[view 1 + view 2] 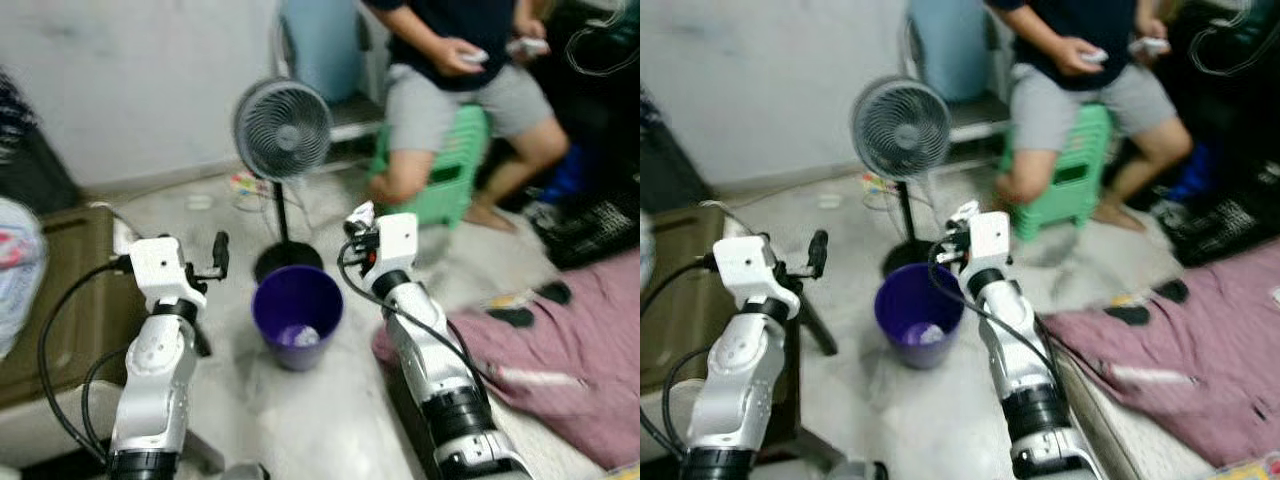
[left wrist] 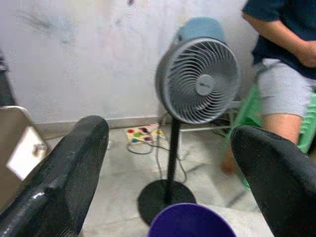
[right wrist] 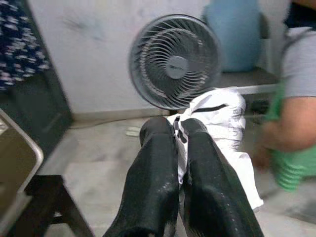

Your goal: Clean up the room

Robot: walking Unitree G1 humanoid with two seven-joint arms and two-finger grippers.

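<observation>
The right pincer (image 1: 360,222) is raised just beyond the far rim of a purple bin (image 1: 297,313) on the floor, its two black fingers (image 3: 153,187) pressed together on a crumpled white piece of paper (image 3: 222,123), which bulges out past the fingertips. The bin stands below and between the two arms, with a small pale scrap lying in its bottom. The left pincer (image 1: 220,255) hovers to the bin's left at about the same height, fingers (image 2: 74,163) spread wide and holding nothing. Straight ahead of both pincers, just behind the bin, stands a grey pedestal fan (image 1: 283,128) on a round black base. Further back, beyond the right pincer, a person (image 1: 455,60) in grey shorts sits on a green stool (image 1: 450,165). To the right of the right arm lies a pink cloth (image 1: 560,350) spread over a pale mattress.
</observation>
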